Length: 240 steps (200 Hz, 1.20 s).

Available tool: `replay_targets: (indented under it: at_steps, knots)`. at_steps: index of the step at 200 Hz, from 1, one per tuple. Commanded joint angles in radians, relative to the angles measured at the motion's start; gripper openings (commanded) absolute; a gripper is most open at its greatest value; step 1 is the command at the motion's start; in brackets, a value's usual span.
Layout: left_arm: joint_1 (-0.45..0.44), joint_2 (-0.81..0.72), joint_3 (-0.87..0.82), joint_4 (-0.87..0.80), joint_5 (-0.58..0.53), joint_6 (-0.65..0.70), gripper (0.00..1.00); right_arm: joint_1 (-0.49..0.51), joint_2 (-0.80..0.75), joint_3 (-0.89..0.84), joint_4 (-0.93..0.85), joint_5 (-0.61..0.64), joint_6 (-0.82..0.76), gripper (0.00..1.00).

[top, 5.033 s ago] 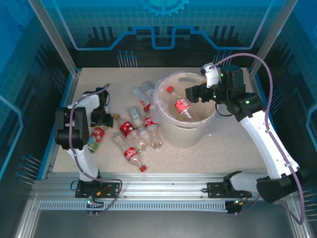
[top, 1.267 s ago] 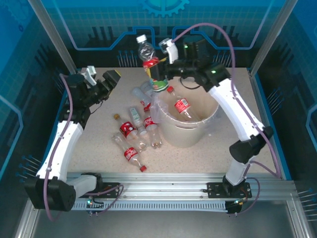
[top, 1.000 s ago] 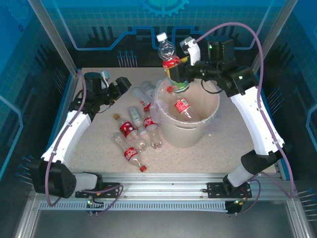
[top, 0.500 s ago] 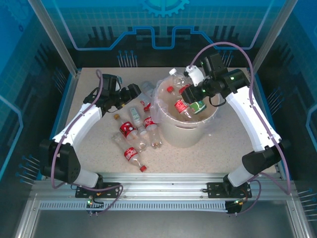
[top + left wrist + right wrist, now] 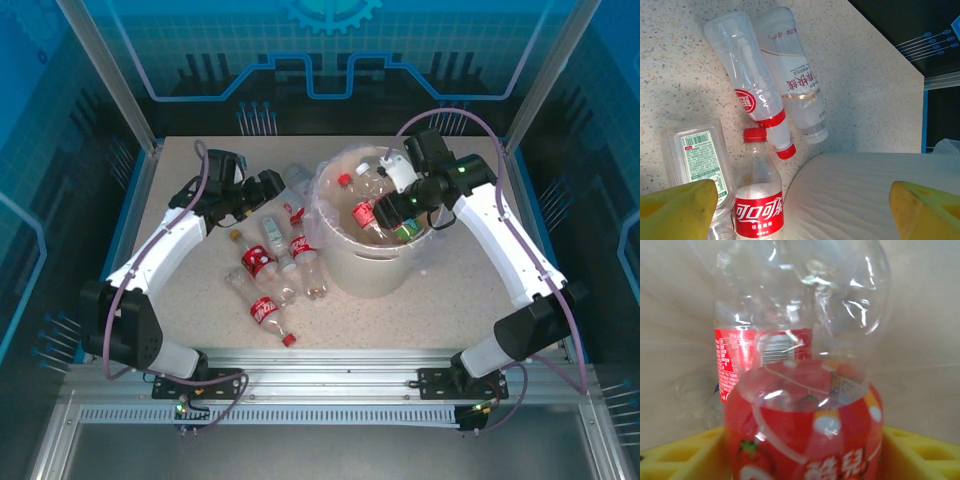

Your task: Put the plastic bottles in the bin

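**Top view.** The cream bin (image 5: 368, 272) stands right of centre on the speckled table (image 5: 200, 320). The right gripper (image 5: 398, 207) reaches in over the bin's right rim. Its fingers are closed on the held bottle (image 5: 374, 180), which is clear with a white cap and leans toward the upper left. Half a second ago this bottle sat higher, with its cap out past the far rim. Now it is lower and within the bin's mouth. A red-labelled bottle (image 5: 366, 213) lies in the bin just beside it, as before. Left of the bin, the loose bottles (image 5: 265, 262) lie clustered on the table, unmoved. The left gripper (image 5: 262, 186) hangs over the cluster's upper end, where it was half a second ago.

**Left wrist view.** The left gripper (image 5: 800, 215) is spread wide and holds nothing. One yellow fingertip (image 5: 675, 210) is at the lower left and the other at the lower right. Two clear loose bottles (image 5: 752, 95) lie side by side in the upper part of the frame. A cola bottle (image 5: 757, 200) lies against the bin wall (image 5: 850, 195).

**Right wrist view.** The held bottle (image 5: 805, 430), with a red fruit-printed label, sits clamped between the yellow fingers (image 5: 675, 455). The red-labelled bottle (image 5: 735, 360) lies behind it.
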Motion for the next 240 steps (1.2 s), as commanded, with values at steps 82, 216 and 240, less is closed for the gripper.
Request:
replay_targets:
  at_steps: [82,216,240]
  knots:
    - [-0.029,0.05,0.069,-0.035,-0.016,0.049,0.9,0.019,0.052,0.206,-0.046,0.006,-0.002,0.59]
    - [-0.028,0.046,0.103,-0.329,-0.132,0.197,0.93,0.001,-0.029,0.151,0.092,-0.049,0.077,0.58]
    - [-0.012,0.002,0.079,-0.437,-0.169,0.221,0.93,0.002,-0.065,0.125,0.224,-0.117,0.138,0.62]
